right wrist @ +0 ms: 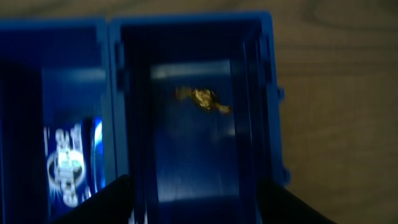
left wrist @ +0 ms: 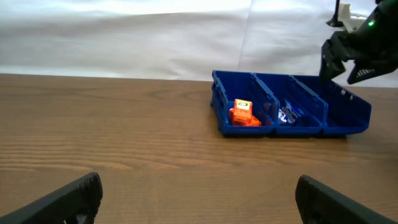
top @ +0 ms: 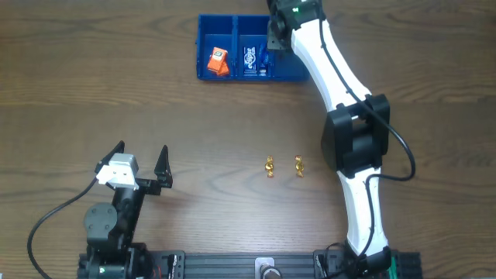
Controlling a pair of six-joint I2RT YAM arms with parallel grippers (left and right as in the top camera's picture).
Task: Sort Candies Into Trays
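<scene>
Starting at the right gripper (right wrist: 196, 208), you have its jaws spread apart with nothing between them, poised above the end compartment of the blue plastic three-compartment tray (top: 218, 31). Directly below, a small gold foil-wrapped candy (right wrist: 202, 98) sits inside that compartment (blurred, so I can't tell whether it has settled on the floor). I judge this to be the drop-off step for one gold piece, and it looks done.

The middle compartment holds two blue-wrapped candies (top: 251, 58), and the far one two orange candy (top: 219, 62) packs. Out on the brown wooden table (top: 77, 93), two more gold foil candies (top: 269, 165) (top: 298, 164) lie just beside each other, well apart from the tray.

Your next move, as I read it, is to take either gold piece, approaching from straight above so the neighbour isn't nudged.

The left gripper (top: 142, 147) rests near its base, jaws wide and empty.
</scene>
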